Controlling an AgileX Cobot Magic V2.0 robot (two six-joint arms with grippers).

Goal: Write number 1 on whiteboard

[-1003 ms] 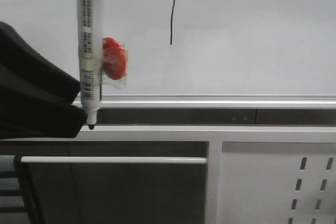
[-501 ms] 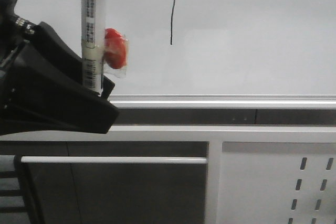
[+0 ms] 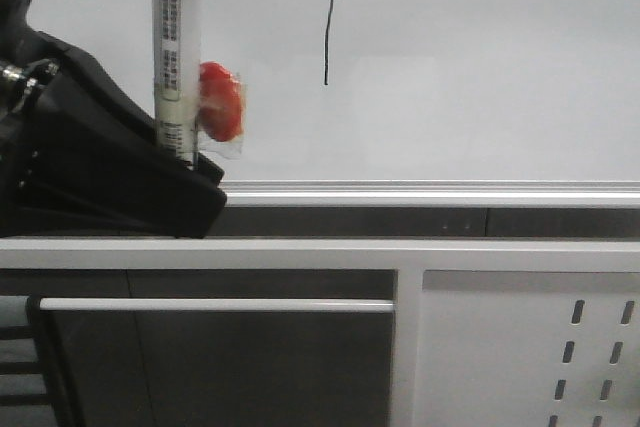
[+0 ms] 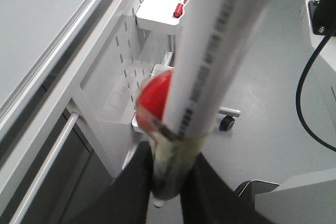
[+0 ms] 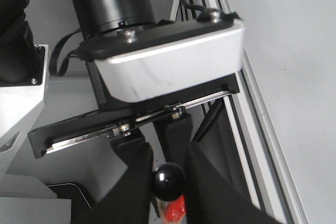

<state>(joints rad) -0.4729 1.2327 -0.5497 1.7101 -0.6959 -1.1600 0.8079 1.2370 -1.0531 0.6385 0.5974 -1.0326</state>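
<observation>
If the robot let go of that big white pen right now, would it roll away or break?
The marker looks like a stiff round tube, so it would probably roll. The red piece taped to its side might stop it quickly. It seems light, and hard plastic likely wouldn't break.

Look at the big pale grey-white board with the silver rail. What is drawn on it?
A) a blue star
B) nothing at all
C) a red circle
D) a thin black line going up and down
D: a short thin black near-vertical stroke, with a tiny hook at its top, stands on the large pale grey-white whiteboard, to the right of the white marker pen.
</observation>
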